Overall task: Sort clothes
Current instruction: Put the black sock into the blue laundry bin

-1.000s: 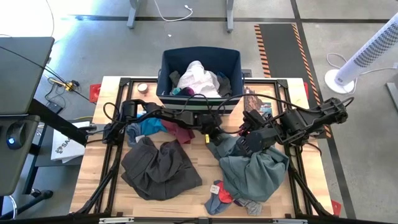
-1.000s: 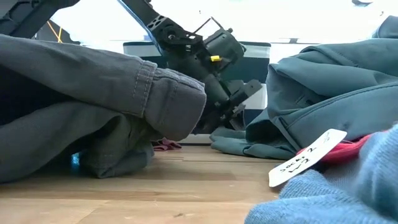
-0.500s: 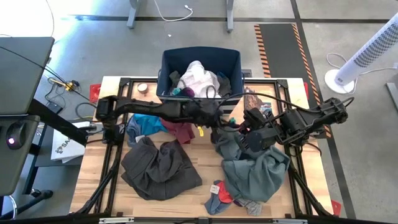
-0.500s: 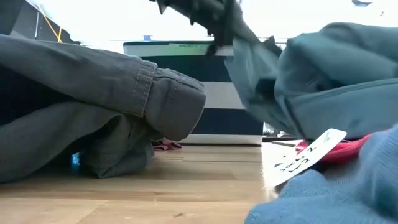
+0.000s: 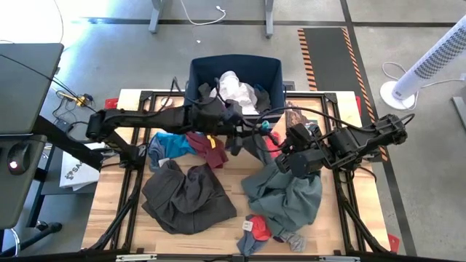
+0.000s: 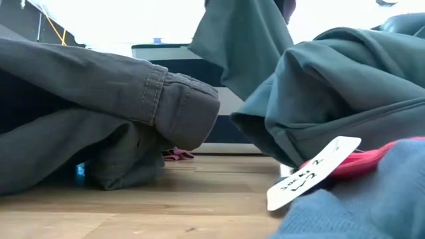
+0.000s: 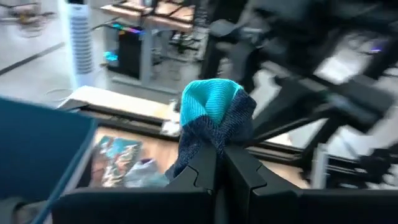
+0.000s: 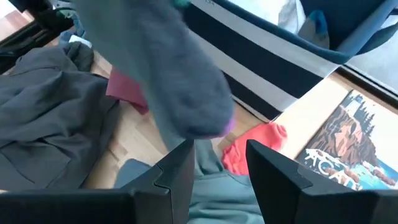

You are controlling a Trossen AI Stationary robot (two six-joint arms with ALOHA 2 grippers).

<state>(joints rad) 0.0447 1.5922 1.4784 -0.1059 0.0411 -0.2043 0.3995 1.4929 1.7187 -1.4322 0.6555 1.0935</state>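
From above, your left gripper (image 5: 234, 132) sits just in front of the navy bin (image 5: 198, 73), pinching a dark garment that hangs below it. Your right gripper (image 5: 285, 161) rests over the grey-green shirt (image 5: 287, 200) at mid-table. The trousers (image 5: 186, 195) fill the near left; bare wood shows between them and the shirt.

At table level, the shirt (image 6: 332, 93) drapes from above, and the trouser cuff (image 6: 179, 109) leaves a low gap along the boards.

Your left wrist camera shows the fingers (image 7: 202, 174) clamped on a teal-cuffed sock (image 7: 214, 121).

Your right wrist camera shows fingers (image 8: 180, 165) parted, holding nothing, above the shirt's edge near a red piece (image 8: 252, 149).
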